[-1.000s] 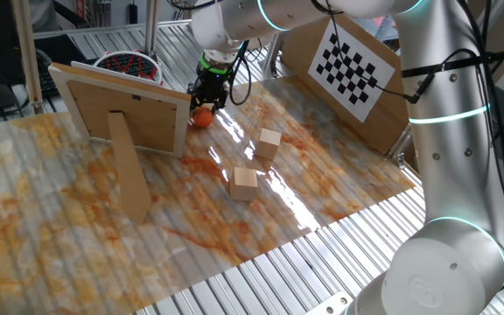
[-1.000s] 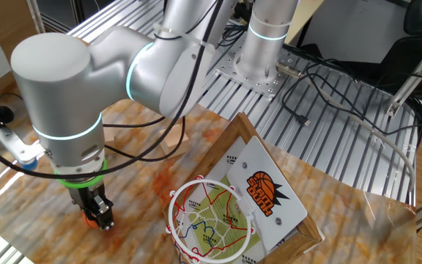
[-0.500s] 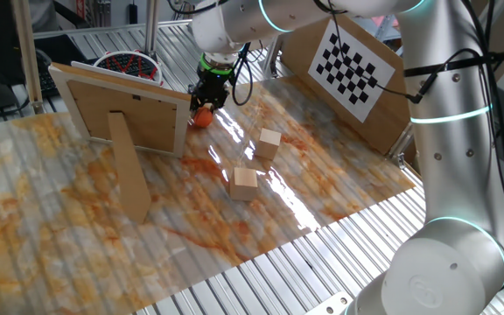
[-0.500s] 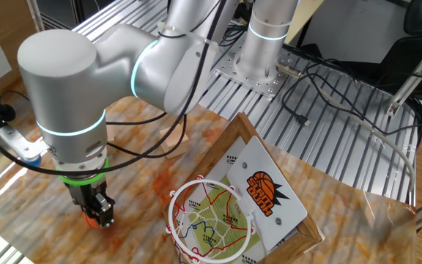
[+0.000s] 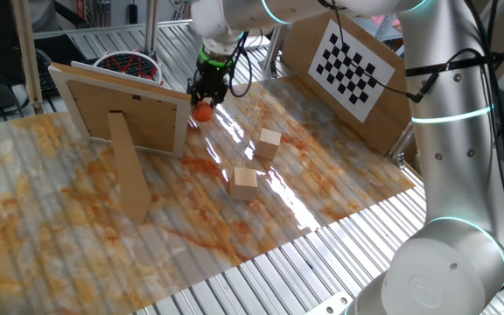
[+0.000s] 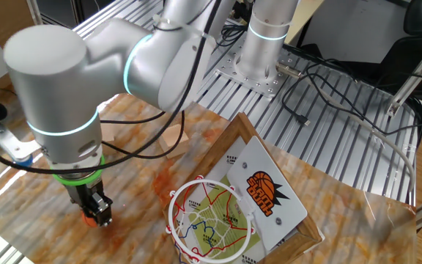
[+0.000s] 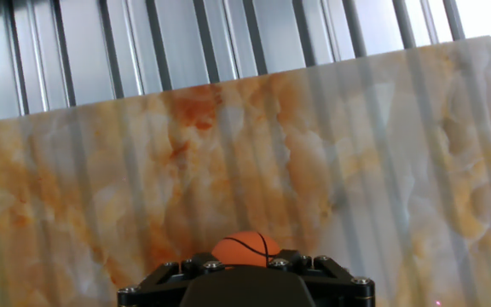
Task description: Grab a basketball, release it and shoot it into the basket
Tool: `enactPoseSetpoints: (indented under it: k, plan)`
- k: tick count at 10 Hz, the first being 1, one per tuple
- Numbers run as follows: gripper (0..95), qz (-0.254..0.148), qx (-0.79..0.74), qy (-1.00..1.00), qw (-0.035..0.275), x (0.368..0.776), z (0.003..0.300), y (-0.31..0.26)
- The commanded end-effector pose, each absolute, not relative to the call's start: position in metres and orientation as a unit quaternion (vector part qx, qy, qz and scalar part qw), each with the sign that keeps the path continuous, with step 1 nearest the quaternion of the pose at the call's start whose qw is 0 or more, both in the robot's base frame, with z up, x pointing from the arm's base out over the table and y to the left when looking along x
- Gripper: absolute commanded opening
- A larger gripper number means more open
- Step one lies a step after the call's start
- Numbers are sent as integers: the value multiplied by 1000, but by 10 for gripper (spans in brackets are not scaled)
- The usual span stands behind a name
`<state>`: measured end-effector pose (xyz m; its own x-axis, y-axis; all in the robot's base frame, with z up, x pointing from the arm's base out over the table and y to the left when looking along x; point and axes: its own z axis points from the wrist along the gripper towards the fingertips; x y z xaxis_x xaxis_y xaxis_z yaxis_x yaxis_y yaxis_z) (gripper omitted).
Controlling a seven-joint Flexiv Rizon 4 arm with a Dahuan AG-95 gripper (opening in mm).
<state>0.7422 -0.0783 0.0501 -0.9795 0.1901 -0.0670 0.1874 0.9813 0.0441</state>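
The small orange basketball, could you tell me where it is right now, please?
The small orange basketball sits between the fingers of the gripper, beside the framed wooden board; the white-rimmed basket is behind that board.
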Motion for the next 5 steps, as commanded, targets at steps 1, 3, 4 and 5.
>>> enactPoseSetpoints:
  k: [1, 3, 4, 5]
  plan:
    - [0, 13, 101, 994, 27, 739, 67, -73]
    - [0, 9, 112, 993, 19, 737, 90, -66]
    - [0, 6, 122, 992, 14, 734, 104, -59]
    - [0, 6, 131, 991, 8, 731, 117, -53]
